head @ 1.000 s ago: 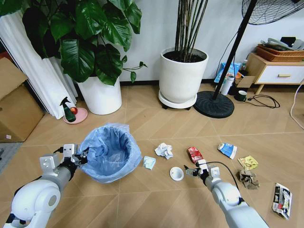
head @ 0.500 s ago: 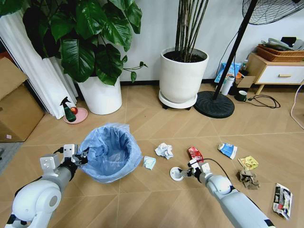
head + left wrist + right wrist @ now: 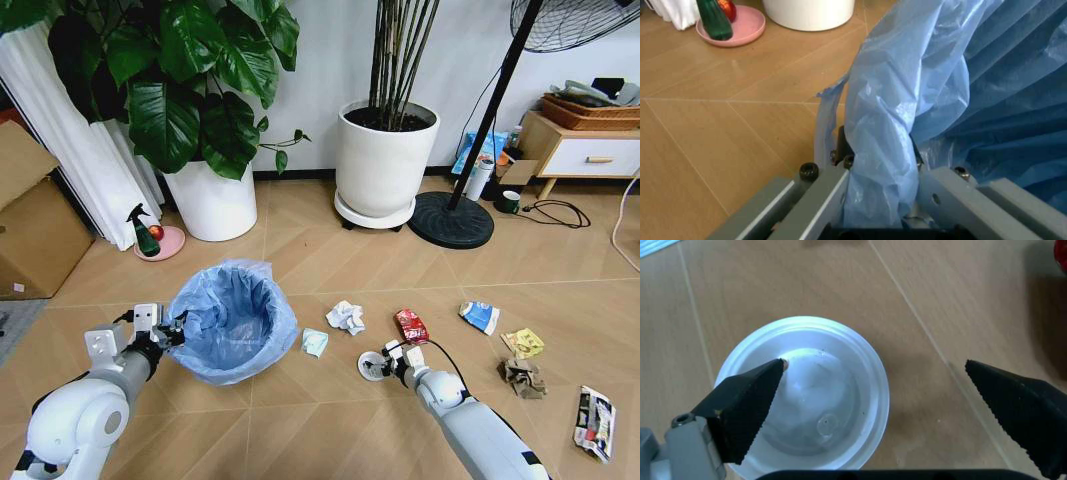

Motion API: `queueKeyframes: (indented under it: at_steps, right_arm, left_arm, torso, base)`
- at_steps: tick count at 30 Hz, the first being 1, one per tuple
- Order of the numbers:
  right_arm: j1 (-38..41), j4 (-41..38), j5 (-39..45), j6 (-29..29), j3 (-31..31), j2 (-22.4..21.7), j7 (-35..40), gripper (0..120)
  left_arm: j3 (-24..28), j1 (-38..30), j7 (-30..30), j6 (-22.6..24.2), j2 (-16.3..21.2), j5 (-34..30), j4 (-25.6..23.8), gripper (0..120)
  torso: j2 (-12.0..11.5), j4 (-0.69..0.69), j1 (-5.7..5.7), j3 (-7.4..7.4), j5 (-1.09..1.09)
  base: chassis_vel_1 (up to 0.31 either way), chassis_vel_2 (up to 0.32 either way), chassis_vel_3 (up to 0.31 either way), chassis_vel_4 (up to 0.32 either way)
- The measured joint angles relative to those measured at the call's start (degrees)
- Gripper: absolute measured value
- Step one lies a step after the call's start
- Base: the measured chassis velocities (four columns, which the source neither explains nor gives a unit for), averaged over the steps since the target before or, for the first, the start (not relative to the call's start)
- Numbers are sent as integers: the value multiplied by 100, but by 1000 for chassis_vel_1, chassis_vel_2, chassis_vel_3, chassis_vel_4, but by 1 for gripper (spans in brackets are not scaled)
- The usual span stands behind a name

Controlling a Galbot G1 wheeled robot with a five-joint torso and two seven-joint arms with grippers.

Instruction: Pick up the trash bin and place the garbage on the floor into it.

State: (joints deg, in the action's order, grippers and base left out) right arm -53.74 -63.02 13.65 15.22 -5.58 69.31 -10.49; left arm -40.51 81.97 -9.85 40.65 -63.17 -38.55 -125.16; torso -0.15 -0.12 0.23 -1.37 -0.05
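Note:
The trash bin (image 3: 232, 318), black with a crinkly light blue bag, stands at the front left of the floor (image 3: 300, 420). My left gripper (image 3: 170, 330) is shut on its near rim; in the left wrist view the fingers (image 3: 833, 192) pinch the bunched bag (image 3: 887, 125). My right gripper (image 3: 386, 362) hangs open right over a white disc (image 3: 370, 367). From the right wrist, the black fingertips (image 3: 747, 410) straddle the disc (image 3: 813, 400), one finger above it. More garbage lies around: crumpled white paper (image 3: 346, 317), red can (image 3: 410, 325), blue-white packet (image 3: 479, 316), yellow wrapper (image 3: 522, 342), brown wad (image 3: 523, 377), carton (image 3: 594, 422).
Two large white plant pots (image 3: 212, 205) (image 3: 385, 165) stand at the back, with a black fan base (image 3: 450, 220) to their right. A cardboard box (image 3: 30, 230) and a spray bottle on a pink dish (image 3: 146, 236) are at the left. A low cabinet (image 3: 580, 150) is back right.
My right gripper has moved left, from beside the red can to over the white disc. The left gripper and the bin have not moved.

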Motion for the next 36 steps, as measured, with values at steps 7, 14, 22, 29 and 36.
queueKeyframes:
  at_steps: [7,14,22,29,36]
  right_arm:
    - [27,210,-81,-1,-94,160,84,100]
    - [112,454,-170,-63,-160,273,85,100]
    - [41,419,-201,-124,-198,278,57,85]
    - [-32,371,-191,-137,-232,287,63,55]
    - [-48,359,-182,-142,-235,282,73,39]
  left_arm:
    - [23,-12,8,-3,11,0,24,0]
    - [24,-35,14,-8,28,-7,52,0]
    - [55,-78,23,-9,36,-17,90,0]
    - [95,-95,27,-12,29,-13,103,0]
    - [90,-93,31,-12,33,-11,103,0]
  torso:
    - [0,0,0,0,1]
    - [0,0,0,1,0]
    - [1,0,-1,1,0]
    - [1,0,-1,1,0]
    - [1,0,-1,1,0]
  base:
    - [0,0,0,0]
    - [0,0,0,0]
    - [0,0,0,0]
    - [0,0,0,0]
    - [0,0,0,0]
